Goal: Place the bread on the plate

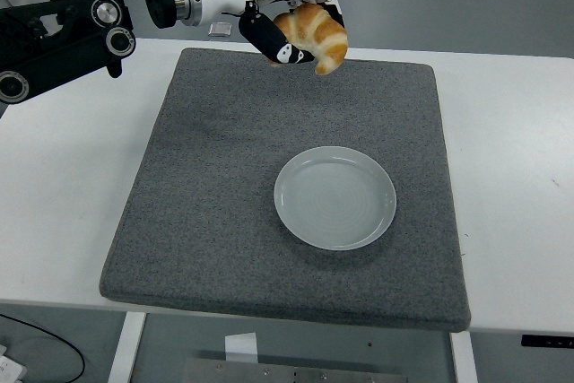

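I have the bread [316, 35] pinched in my left hand [291, 29], fingers curled around it, held in the air above the far edge of the grey mat [206, 195]. This looks like the carry step. Next I need to bring it nearer and lower it over the plate [334, 197], which sits bare on the mat. The mat lies on a white table [516, 141]; a grey floor shows behind.

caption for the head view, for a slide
Left robot hand holds a croissant in the air beyond the empty plate on the grey mat.
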### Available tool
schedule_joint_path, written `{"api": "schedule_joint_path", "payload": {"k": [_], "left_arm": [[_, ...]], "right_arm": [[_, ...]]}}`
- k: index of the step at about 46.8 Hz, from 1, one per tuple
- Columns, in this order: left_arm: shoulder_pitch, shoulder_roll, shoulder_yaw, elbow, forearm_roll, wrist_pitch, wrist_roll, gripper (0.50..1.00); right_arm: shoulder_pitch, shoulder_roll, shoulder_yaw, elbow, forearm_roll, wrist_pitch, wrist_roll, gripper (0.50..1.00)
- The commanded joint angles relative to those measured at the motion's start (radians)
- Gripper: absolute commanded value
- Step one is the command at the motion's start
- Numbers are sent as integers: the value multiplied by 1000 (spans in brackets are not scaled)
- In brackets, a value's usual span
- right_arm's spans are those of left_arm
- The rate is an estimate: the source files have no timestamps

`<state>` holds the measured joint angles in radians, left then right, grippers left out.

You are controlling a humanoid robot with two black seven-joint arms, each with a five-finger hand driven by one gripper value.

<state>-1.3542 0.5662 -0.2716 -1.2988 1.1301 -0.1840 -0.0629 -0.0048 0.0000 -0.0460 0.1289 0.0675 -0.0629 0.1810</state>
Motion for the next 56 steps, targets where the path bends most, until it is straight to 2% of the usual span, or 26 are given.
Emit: {"api": "schedule_joint_path", "payload": {"k": [1, 15, 33, 38, 42, 56], "left_arm": [[0, -8, 2, -2, -1, -2, -2, 500], [0, -80, 6, -31, 0, -3, -5, 500], [9, -91, 26, -19, 20, -3, -5, 500], [20, -132, 51, -8, 28, -3, -5, 500], [23, -140, 71, 1, 48, 0, -5, 500], [96, -193, 75, 24, 131, 11, -5, 500]], "right_arm": [[0, 0, 0, 0, 0, 0, 0, 932], [0, 0, 0, 0, 0, 0, 0, 932], [-1, 0, 0, 0, 0, 0, 0, 932], [0, 0, 0, 0, 0, 0, 0, 932], [0, 0, 0, 0, 0, 0, 0, 932], [0, 0, 0, 0, 0, 0, -1, 932]]}}
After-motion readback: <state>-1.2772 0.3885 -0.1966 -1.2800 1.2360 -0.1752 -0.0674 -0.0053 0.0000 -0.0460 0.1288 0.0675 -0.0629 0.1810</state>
